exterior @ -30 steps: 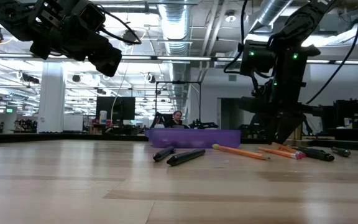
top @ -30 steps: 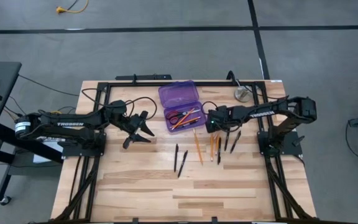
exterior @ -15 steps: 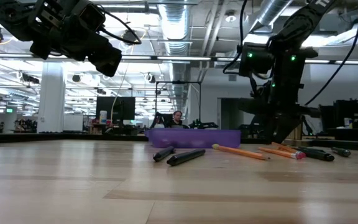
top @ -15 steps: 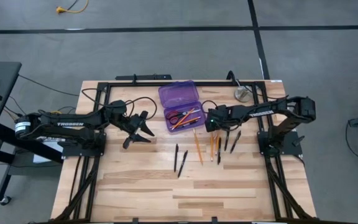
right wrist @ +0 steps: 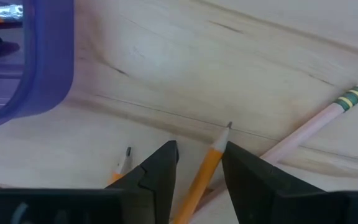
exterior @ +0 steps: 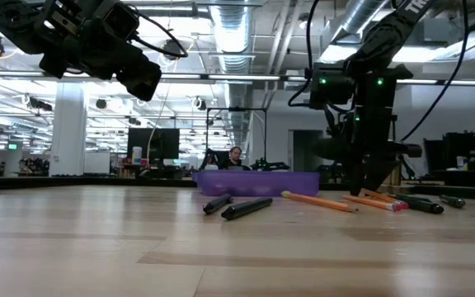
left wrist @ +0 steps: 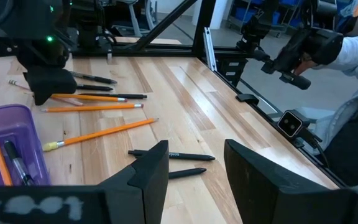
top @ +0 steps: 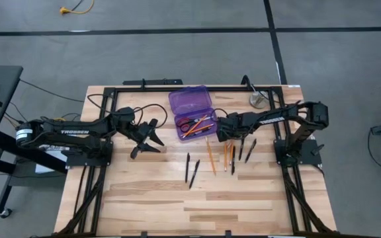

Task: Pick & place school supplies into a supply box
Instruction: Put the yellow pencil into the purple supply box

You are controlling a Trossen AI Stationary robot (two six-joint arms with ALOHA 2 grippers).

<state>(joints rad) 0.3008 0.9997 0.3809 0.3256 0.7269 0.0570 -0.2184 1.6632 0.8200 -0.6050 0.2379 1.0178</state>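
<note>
Wooden counter carries everything, largest first. Left arm waits at the counter's left side, its left gripper raised off the wood beside the box, jaws apart with nothing between them. Right arm reaches in from the right; right gripper is low over the loose pencils just right of the box, jaws slightly apart straddling an orange pencil, tip sticking out ahead of the jaws, not clearly clamped. Purple supply box sits open at the counter's far centre, lid folded back, holding red-handled scissors, a few orange pencils and a black pen. Loose supplies lie on the wood in front of and right of the box: orange pencils, two black pens nearer the front edge, three more black pens further right. Small grey metal disc rests near the far right corner, well apart from the box.
</note>
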